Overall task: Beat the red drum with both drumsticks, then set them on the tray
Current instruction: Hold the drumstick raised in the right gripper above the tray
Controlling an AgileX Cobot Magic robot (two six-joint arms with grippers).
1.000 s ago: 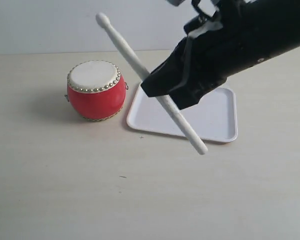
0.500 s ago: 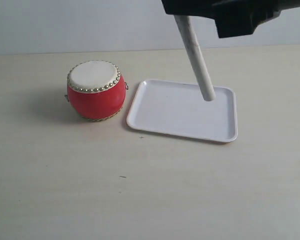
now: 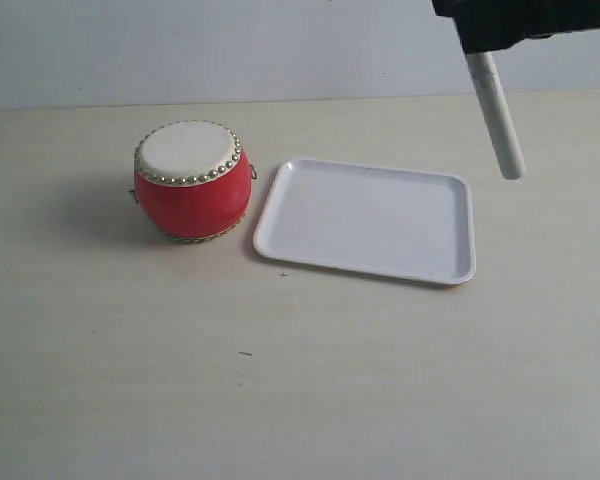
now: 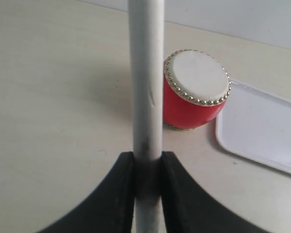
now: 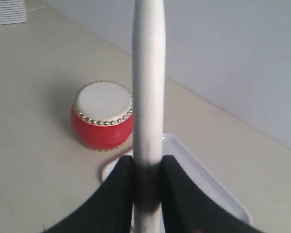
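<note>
The red drum (image 3: 192,181) with its cream skin stands on the table left of the white tray (image 3: 370,220), which has nothing on it. At the top right edge of the exterior view a dark arm holds a pale drumstick (image 3: 495,115) hanging steeply above the tray's far right corner. In the right wrist view my right gripper (image 5: 148,167) is shut on that drumstick (image 5: 148,73), with the drum (image 5: 103,115) and tray (image 5: 203,179) below. My left gripper (image 4: 148,165) is shut on the other drumstick (image 4: 145,73), with the drum (image 4: 195,90) beyond; this arm is outside the exterior view.
The tabletop is pale beige wood with a light wall behind it. A white ribbed object (image 5: 7,10) sits at the far corner in the right wrist view. The tray's edge (image 4: 262,131) lies beside the drum in the left wrist view.
The right arm has risen and swung right, away from the drum, almost out of the exterior view. Its drumstick went from slanting across the tray to hanging steeply over the tray's far right corner.
</note>
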